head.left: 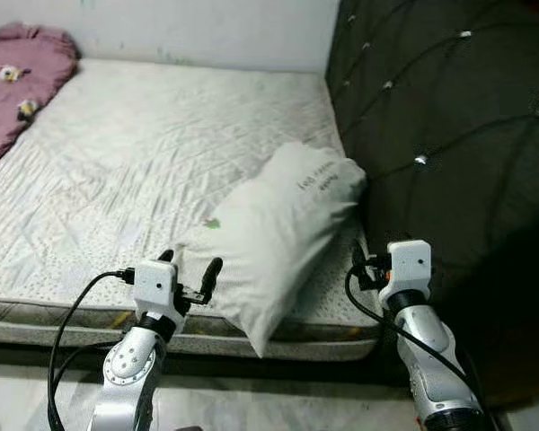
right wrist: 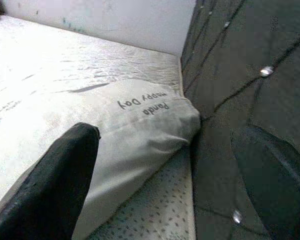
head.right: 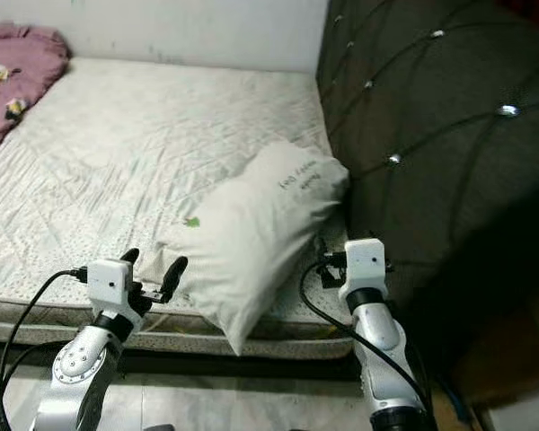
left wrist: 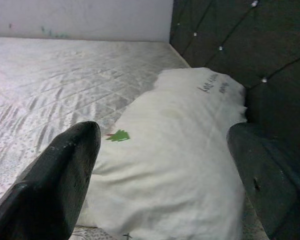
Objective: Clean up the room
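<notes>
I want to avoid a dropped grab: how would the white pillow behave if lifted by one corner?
The pillow looks soft and wrinkled, so it would probably sag. It seems light for its bulk. One corner overhangs the mattress edge, so a nudge might slide it off.

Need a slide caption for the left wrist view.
Open left gripper facing a white pillow lying on the mattress beside the dark headboard.

White wall point(head.left: 207, 27), dark tufted headboard point(head.left: 449, 117)

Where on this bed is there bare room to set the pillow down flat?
The mattress is bare from the pillow across to the pink blanket and back to the wall. It is crowded at the near corner by the dark headboard, where the pillow overhangs the edge between the left gripper and right gripper.
</notes>
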